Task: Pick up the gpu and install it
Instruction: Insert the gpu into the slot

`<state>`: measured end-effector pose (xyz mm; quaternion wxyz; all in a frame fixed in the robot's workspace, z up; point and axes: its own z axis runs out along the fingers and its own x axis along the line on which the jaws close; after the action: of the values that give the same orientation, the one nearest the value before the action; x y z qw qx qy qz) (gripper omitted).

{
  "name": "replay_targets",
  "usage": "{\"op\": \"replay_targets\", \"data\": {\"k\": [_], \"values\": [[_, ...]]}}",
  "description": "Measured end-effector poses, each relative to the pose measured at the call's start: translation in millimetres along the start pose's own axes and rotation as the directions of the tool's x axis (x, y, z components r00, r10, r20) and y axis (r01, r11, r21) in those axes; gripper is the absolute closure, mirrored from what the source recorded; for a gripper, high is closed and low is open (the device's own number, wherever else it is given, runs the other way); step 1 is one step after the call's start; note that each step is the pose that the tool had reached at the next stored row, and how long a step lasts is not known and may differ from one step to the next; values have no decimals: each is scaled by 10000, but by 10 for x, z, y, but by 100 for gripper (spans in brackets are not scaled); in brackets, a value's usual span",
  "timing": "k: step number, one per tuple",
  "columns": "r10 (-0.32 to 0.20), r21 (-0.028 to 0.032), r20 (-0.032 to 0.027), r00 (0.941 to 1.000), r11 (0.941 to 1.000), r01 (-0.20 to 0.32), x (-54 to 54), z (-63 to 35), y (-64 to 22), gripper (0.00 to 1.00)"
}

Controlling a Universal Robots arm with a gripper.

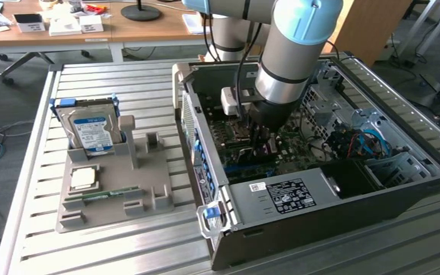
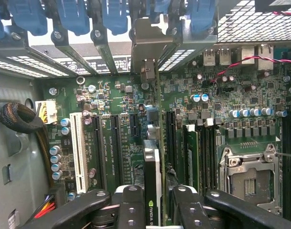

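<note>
The gpu point(image 2: 153, 181) stands on its edge between the two black fingers point(image 2: 131, 205) of the gripper point(image 2: 154, 210), which are clamped on its sides. In the wrist view the card runs straight away from the gripper, over the motherboard point(image 2: 116, 102), and its silver bracket point(image 2: 146, 43) reaches the row of rear slot openings of the case. The card is in line with the black slots just beside the gripper; whether it is fully seated in a slot I cannot tell.

To one side of the gripper there is a white slot point(image 2: 78, 148) and a black cable bundle point(image 2: 16, 119), to the other side the open CPU socket point(image 2: 248, 174). Blue clips point(image 2: 71, 16) sit above the slot covers, beyond the card.

In the exterior view the arm point(image 1: 289, 63) reaches down into the open computer case point(image 1: 403, 195), and the gripper point(image 1: 260, 140) is deep inside it, over the board. Well apart from the gripper, outside the case, a grey holder point(image 1: 128, 189) lies on the metal table point(image 1: 113, 252). It carries a hard drive point(image 1: 90, 129) standing upright, a CPU point(image 1: 83, 179) and a memory stick point(image 1: 105, 194).
</note>
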<state>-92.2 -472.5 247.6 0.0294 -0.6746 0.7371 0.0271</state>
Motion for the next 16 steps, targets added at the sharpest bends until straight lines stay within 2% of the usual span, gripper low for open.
{"op": "replay_targets", "data": {"k": [6, 16], "values": [[-2, 2, -33, 10000, 10000, 2, -11, 1, 0, 73], [-1, 3, -35, 10000, 10000, 1, -18, 1, 1, 73]]}}
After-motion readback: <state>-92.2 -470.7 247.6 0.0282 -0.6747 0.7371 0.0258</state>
